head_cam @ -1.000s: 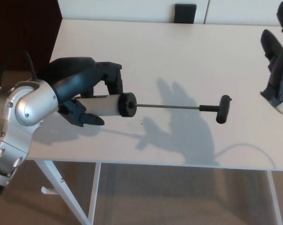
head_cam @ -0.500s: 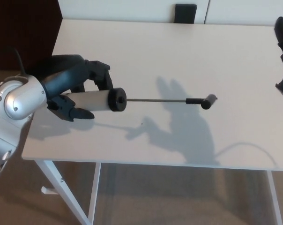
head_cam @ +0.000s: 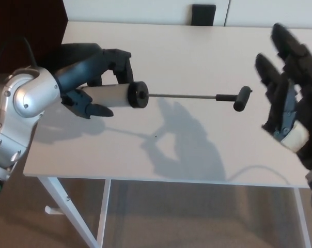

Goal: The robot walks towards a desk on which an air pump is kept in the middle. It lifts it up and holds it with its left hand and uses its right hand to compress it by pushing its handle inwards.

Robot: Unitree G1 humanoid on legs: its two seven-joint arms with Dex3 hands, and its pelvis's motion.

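Observation:
The air pump (head_cam: 114, 95) has a white barrel with a black end cap, a thin rod (head_cam: 182, 95) drawn far out, and a black T-handle (head_cam: 242, 98) at its right end. My left hand (head_cam: 94, 77) is shut on the barrel and holds the pump level above the white desk (head_cam: 197, 51). My right hand (head_cam: 287, 98) is open, fingers spread, just right of the handle and apart from it. Part of the barrel is hidden under my left fingers.
A black object (head_cam: 204, 14) stands at the desk's far edge. The desk's front edge (head_cam: 161, 178) and a white leg (head_cam: 68, 206) show below, with brown floor beneath. A dark wall lies at the far left.
My right hand has come in from the right edge toward the handle. My left hand has raised the pump slightly and shifted it right.

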